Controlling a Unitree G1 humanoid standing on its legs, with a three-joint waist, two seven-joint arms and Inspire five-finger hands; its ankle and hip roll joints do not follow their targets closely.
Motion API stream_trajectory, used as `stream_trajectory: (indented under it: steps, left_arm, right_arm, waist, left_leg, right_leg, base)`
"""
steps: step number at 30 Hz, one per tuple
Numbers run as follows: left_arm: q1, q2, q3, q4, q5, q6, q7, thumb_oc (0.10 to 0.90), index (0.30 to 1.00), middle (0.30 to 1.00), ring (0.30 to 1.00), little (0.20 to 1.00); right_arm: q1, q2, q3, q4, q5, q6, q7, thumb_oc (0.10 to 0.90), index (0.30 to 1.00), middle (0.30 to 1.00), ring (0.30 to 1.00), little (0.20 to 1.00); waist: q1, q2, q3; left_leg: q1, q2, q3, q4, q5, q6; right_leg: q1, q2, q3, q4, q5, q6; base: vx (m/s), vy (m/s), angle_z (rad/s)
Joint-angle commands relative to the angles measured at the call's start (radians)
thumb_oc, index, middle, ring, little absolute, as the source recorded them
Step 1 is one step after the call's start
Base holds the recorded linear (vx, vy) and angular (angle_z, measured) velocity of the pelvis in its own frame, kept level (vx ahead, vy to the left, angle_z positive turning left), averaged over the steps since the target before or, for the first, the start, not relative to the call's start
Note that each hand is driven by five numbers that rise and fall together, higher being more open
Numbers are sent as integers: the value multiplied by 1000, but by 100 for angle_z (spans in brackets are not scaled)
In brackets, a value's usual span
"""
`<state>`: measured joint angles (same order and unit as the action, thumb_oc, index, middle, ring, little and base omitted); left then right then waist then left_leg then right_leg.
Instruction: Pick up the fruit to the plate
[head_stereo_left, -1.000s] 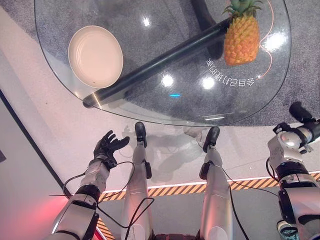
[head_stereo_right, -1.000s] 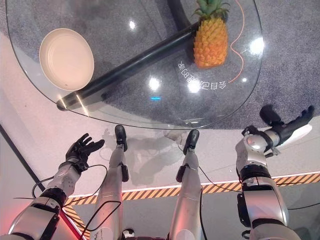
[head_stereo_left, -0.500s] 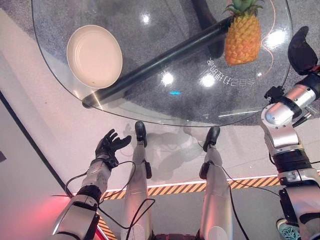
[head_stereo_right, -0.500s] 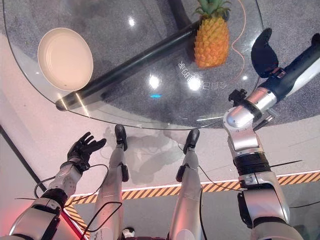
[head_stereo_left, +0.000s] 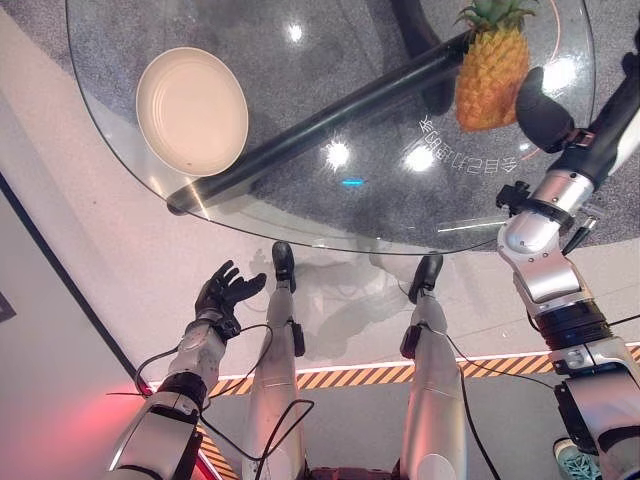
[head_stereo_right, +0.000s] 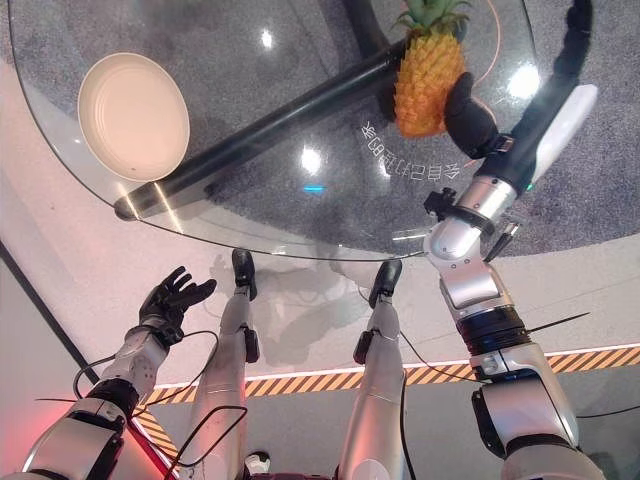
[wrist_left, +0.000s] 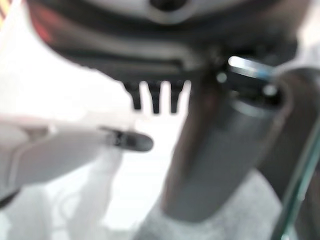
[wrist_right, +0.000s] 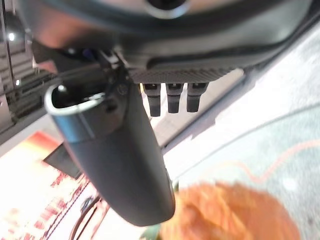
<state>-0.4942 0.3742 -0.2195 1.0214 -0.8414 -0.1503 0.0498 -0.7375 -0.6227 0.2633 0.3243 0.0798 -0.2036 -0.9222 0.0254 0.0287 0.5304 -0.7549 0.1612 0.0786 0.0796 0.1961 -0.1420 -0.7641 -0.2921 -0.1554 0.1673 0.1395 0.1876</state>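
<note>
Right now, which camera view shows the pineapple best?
The right eye view: the whole pineapple lies on its side on the glass table, leaves and body clear, with the right hand just beside it. The left eye view shows nearly the same. The right wrist view catches only a blurred orange part.

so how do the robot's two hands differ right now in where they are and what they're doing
The right hand is raised over the glass table, close beside the pineapple; the left hand hangs low, off the table's edge, far from the plate. The left hand's fingers are spread open; the right hand's fingers look straight in its wrist view. Both are dark, and neither holds anything.
</note>
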Motion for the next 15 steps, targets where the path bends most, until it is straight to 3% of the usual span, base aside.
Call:
stream_trajectory:
  steps: [1,15]
  left_arm:
    - [79,17,21,22,24,-44,-7,800,900,900,900,900]
    - [78,3,17,19,34,-39,0,800,900,900,900,900]
  right_arm:
    - [-9,-44,-37,-129,-26,-47,21,800,900,900,900,900]
    - [-3,-17,-11,-165,-22,-17,51,800,900,900,900,900]
  waist:
    - [-4,1,-10]
    - [-4,1,-10]
  left_leg:
    - [8,-32,-36,82,-74,24]
    - [19,-29,-29,72,-64,23]
  right_leg:
    - [-23,-6,-40,39,21,18]
    - [-19,-5,-42,42,22,18]
  base:
    - [0,0,0]
    - [0,0,0]
